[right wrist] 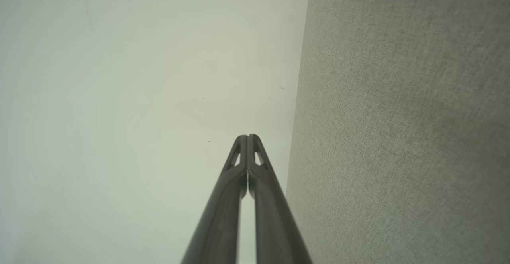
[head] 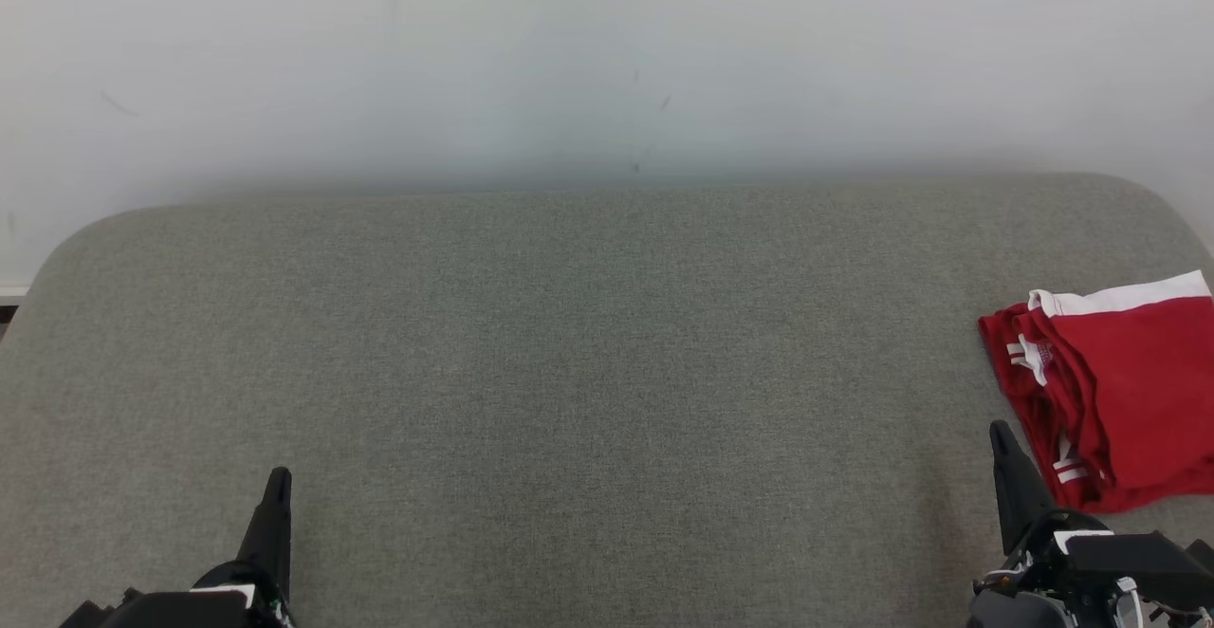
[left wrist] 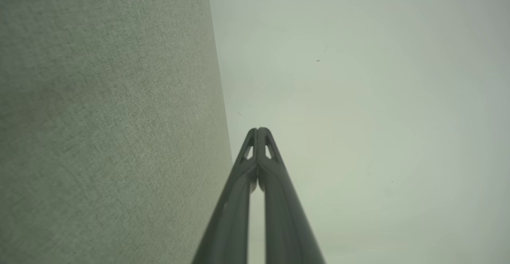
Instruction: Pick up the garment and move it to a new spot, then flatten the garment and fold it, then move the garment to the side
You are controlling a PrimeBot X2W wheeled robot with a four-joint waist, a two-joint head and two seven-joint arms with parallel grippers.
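The red garment (head: 1129,391) is laid on the desk (head: 569,372) at the frame's right edge, just right of the clenched, empty right pincer (head: 1001,438); the left pincer (head: 279,481) is clenched at lower left.

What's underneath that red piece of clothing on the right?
The red garment lies folded on the grey fabric surface. Whatever else might be under it is covered by the cloth and cannot be seen.
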